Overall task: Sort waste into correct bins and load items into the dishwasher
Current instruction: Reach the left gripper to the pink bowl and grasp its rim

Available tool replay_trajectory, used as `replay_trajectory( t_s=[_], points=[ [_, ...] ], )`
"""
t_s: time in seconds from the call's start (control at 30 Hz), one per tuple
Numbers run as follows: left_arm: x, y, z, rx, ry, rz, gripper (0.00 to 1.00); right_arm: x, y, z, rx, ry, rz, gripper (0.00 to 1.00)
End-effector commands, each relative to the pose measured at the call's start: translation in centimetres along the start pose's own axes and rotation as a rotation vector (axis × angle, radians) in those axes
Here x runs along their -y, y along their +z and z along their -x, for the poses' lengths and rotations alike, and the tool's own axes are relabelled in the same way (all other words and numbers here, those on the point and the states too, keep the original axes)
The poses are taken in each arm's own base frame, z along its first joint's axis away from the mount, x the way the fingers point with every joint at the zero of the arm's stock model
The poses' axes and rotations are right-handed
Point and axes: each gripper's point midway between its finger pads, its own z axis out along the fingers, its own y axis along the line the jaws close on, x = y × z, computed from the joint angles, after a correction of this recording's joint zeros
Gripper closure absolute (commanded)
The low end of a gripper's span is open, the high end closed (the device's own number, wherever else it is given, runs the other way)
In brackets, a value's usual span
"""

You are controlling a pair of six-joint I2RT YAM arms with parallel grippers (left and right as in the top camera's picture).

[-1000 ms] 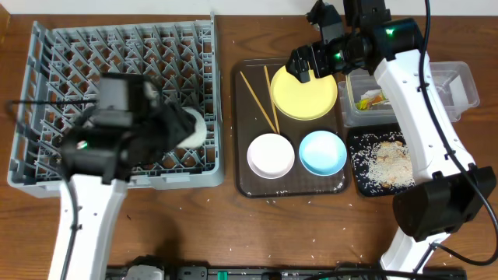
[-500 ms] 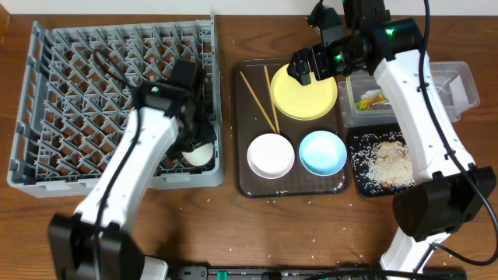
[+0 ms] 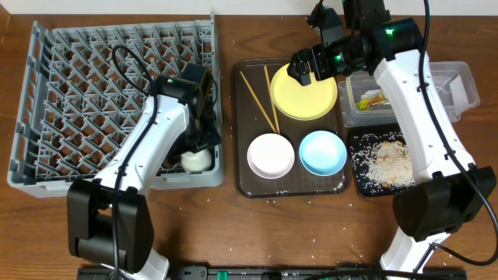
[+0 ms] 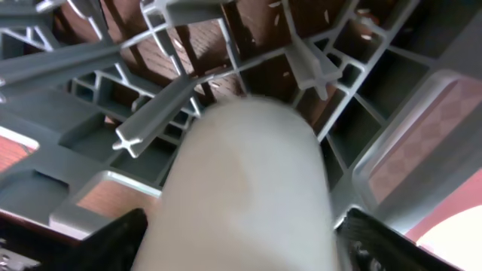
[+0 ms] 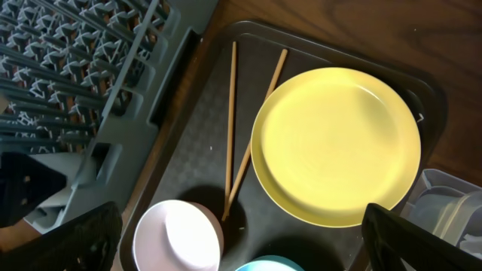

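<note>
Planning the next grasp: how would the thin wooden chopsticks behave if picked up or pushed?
The thin wooden chopsticks look stiff and probably light. Lying flat on the dark brown tray, they may roll or slide when pushed. The one against the round yellow plate may be harder to pinch.

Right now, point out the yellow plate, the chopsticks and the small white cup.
yellow plate (image 3: pixel 304 95): overhead view, its centre
chopsticks (image 5: pixel 230 113): right wrist view, middle of the left stick
small white cup (image 4: pixel 248 196): left wrist view, its side wall
</note>
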Motion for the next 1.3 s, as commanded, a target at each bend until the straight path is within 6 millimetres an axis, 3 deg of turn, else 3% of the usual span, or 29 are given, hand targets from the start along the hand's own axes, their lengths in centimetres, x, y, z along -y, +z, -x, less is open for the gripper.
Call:
replay_trajectory(
  t_s=[0.0, 0.13, 0.27, 0.47, 0.63, 0.8, 0.93, 1.03, 1.27],
  points=[
    [0.1, -0.2, 0.4, 0.017, -0.001, 0.004, 0.13, -0.2, -0.5, 0.1, 0.007, -0.016, -0.002, 0.01],
    [0.3, -0.6, 0.5, 0.023, 0.0, -0.005, 0.13, -0.3, -0.5, -0.4, -0.012, -0.011, 0.0, 0.03],
    [0.9, -2.3, 0.5, 0.031, 0.023, -0.056, 0.15, -0.3, -0.5, -0.7, -0.026, -0.005, 0.001, 0.04],
    [4.7, -8.2, -0.3, 0.15, 0.206, -0.268, 0.18, 0.1, -0.6, -0.5, -0.017, 0.014, -0.004, 0.05],
    [8.6, -9.9, -1.9, 0.251, 0.411, -0.352, 0.17, 0.9, -1.1, 0.2, 0.017, 0.072, -0.011, 0.09],
    [12.2, -7.6, -3.1, 0.249, 0.56, -0.348, 0.17, 2.6, -4.0, 1.7, 0.112, 0.13, -0.03, 0.09],
    [14.8, -4.1, -2.9, 0.214, 0.593, -0.326, 0.17, 4.0, -7.6, 2.2, 0.19, 0.149, -0.062, 0.08],
    [16.2, -1.8, -2.6, 0.198, 0.63, -0.314, 0.16, 4.3, -9.2, 2.3, 0.223, 0.153, -0.076, 0.08],
    [16.2, 2.6, -2.8, 0.126, 0.876, -0.218, 0.16, 4.2, -10.0, 2.2, 0.232, 0.149, -0.08, 0.08]
  ],
)
